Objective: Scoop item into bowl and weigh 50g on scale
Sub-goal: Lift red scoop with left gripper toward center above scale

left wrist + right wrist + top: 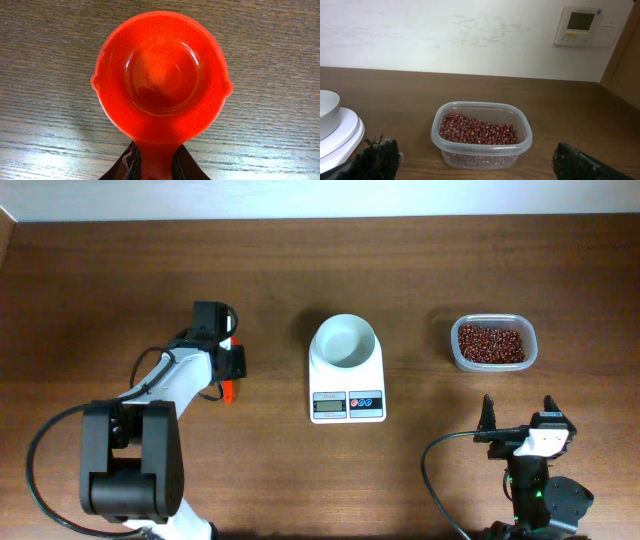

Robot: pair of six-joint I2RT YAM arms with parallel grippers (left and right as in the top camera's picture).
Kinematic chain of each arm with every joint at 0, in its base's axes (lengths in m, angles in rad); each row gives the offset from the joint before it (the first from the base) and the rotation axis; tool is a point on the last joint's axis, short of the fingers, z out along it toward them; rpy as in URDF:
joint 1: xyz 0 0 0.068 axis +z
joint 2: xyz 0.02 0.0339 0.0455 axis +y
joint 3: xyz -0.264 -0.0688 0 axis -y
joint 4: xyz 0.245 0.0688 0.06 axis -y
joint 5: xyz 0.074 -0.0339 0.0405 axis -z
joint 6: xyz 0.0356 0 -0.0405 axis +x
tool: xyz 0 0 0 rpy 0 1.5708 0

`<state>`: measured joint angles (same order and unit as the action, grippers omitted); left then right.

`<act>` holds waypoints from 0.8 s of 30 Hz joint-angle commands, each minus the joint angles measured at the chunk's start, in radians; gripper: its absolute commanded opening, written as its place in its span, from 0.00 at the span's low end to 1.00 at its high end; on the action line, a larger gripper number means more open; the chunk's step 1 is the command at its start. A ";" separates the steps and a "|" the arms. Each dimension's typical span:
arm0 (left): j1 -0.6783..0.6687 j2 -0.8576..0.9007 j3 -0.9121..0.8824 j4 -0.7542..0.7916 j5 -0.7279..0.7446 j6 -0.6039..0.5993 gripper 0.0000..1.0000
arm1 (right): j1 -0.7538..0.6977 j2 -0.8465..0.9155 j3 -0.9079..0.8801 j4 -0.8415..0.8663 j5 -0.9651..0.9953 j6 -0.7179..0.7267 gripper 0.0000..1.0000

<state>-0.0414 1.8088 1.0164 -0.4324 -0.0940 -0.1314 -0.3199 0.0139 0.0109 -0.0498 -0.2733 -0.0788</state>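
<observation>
Dark wood-grain tabletop (300, 480), white wall (445, 35) along the frame's top; left hand (155, 167) clasps the orange scoop (161, 75), right hand (518, 412) released.

Overhead looks straight down on the whole table (120, 260) from far off, scale (347, 385) mid-frame. Left wrist faces straight down, very near, scoop (161, 75) filling its frame. Right wrist sits low, looking level across the wood to the wall (445, 35), tub (481, 135) near at centre. Overhead shares the scoop (228, 390) with the left view, and the tub (493, 343) and scale (342, 131) with the right
</observation>
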 commanded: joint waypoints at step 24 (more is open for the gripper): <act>0.042 -0.209 0.241 -0.032 0.610 -0.979 0.00 | 0.006 -0.006 -0.005 0.024 0.004 0.005 0.99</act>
<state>-0.0051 1.6123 1.2476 -0.4667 0.4431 -1.0496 -0.3199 0.0139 0.0109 -0.0441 -0.2733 -0.0788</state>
